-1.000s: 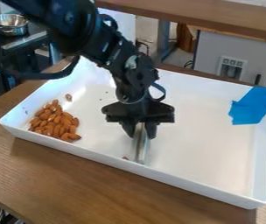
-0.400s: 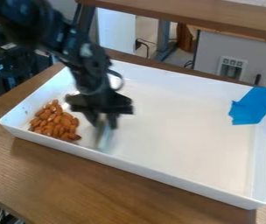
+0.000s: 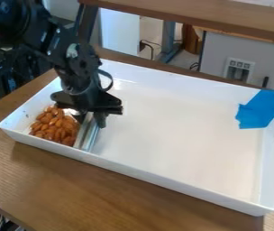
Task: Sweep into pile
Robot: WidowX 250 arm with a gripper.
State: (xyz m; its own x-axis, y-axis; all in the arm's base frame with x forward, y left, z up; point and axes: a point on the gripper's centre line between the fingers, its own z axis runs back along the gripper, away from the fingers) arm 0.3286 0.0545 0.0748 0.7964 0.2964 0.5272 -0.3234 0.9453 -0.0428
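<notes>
Hanging down over the left part of a white tray [image 3: 175, 140], the black gripper [image 3: 91, 121] has its fingers closed on a flat scraper [image 3: 86, 135]; the scraper stands on edge, its lower part down at the tray's floor, and runs from under the fingers towards the near wall, with a pale face on the left and a shiny, silvery-green side on the right.

Just left of the scraper lie the almonds [image 3: 54, 128], brown and heaped in one close pile in the left corner of the tray; the near right side of the pile comes right up to the scraper, though whether the two touch all along cannot be told; the gripper's body hides part of the pile's far right side.

The arm [image 3: 73, 56] comes in from the upper left, over the tray's far left edge; a black cable [image 3: 110, 81] loops out on its right side, just above the gripper.

The tray sits at a slant on a brown wooden counter [image 3: 97, 194]; blue tape [image 3: 258, 112] is stuck over its far right corner; beyond the counter are a wooden shelf [image 3: 217, 19] and, below that, a grey panel [image 3: 216, 58].
</notes>
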